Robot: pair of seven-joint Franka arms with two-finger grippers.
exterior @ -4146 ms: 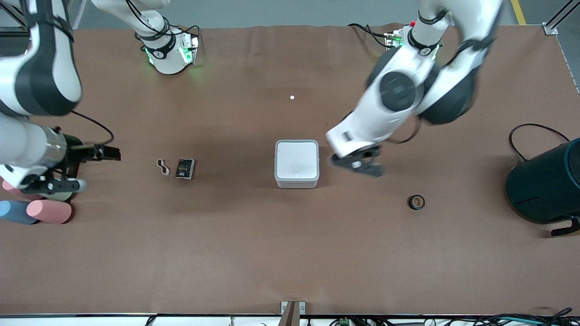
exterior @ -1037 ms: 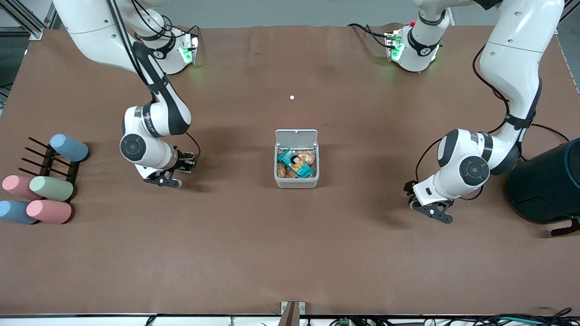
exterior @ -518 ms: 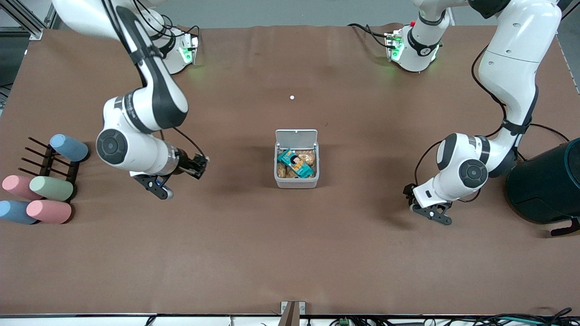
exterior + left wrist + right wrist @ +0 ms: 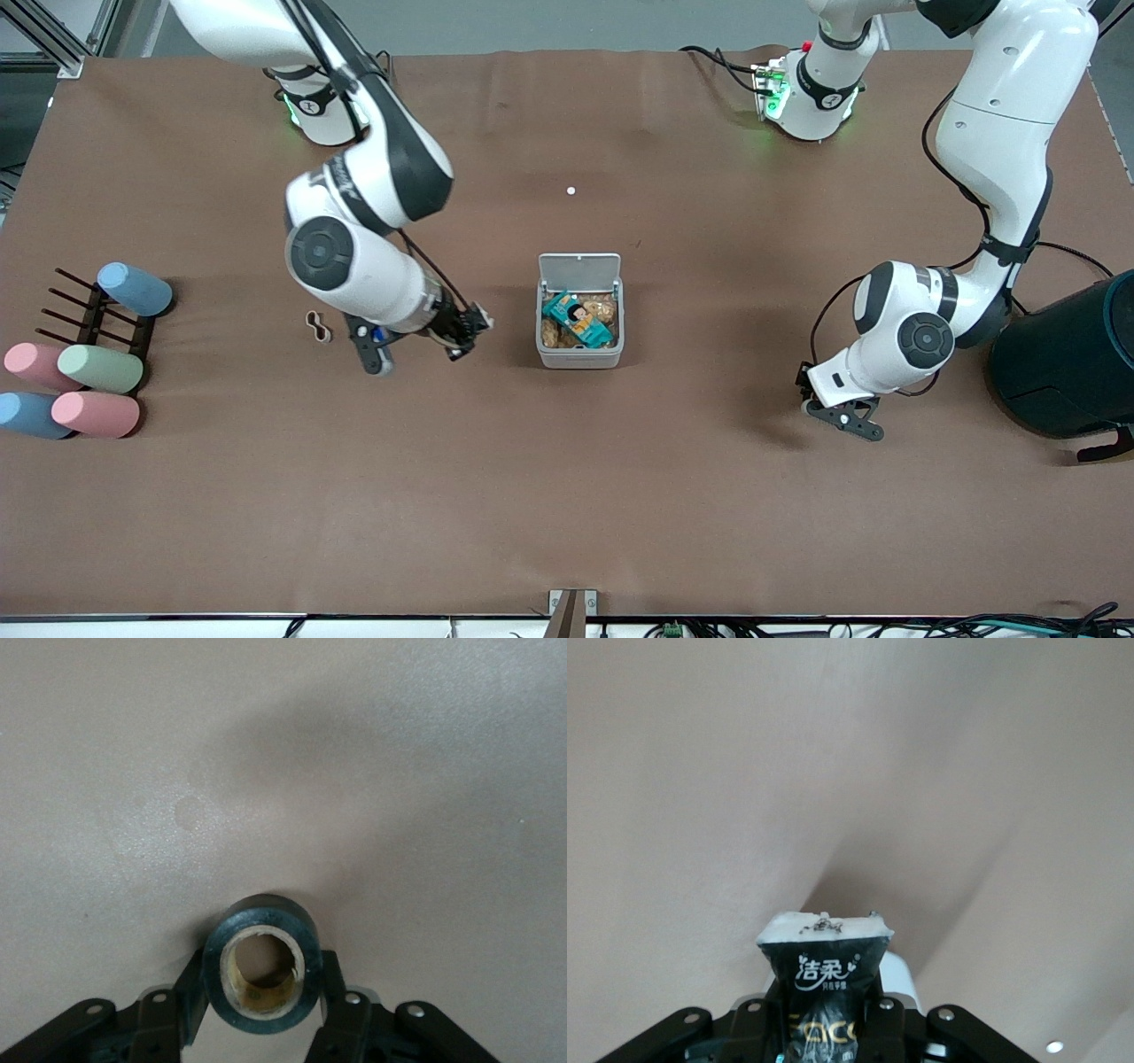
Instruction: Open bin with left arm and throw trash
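The white bin point(image 4: 579, 354) stands mid-table with its lid point(image 4: 579, 266) tipped up, and wrappers lie inside. My right gripper point(image 4: 459, 333) hangs over the table between the beige band point(image 4: 317, 325) and the bin, close to the bin. It is shut on the black printed packet point(image 4: 826, 970), which sticks out past the right gripper point(image 4: 831, 1010). My left gripper point(image 4: 837, 415) is down at the table toward the left arm's end. In the left wrist view the left gripper point(image 4: 260, 979) is closing on the black tape roll point(image 4: 259, 923), one finger at each side. The roll is hidden in the front view.
A large dark teal cylinder point(image 4: 1067, 363) stands at the left arm's end, close to the left arm's elbow. Pastel cylinders point(image 4: 96, 390) and a dark rack point(image 4: 89, 310) sit at the right arm's end. A teal wrapper point(image 4: 576, 321) lies in the bin.
The bin, shut four seconds ago, stands open. My right gripper has lifted the packet and carried it toward the bin, uncovering the beige band. My left fingers have closed in on the tape roll.
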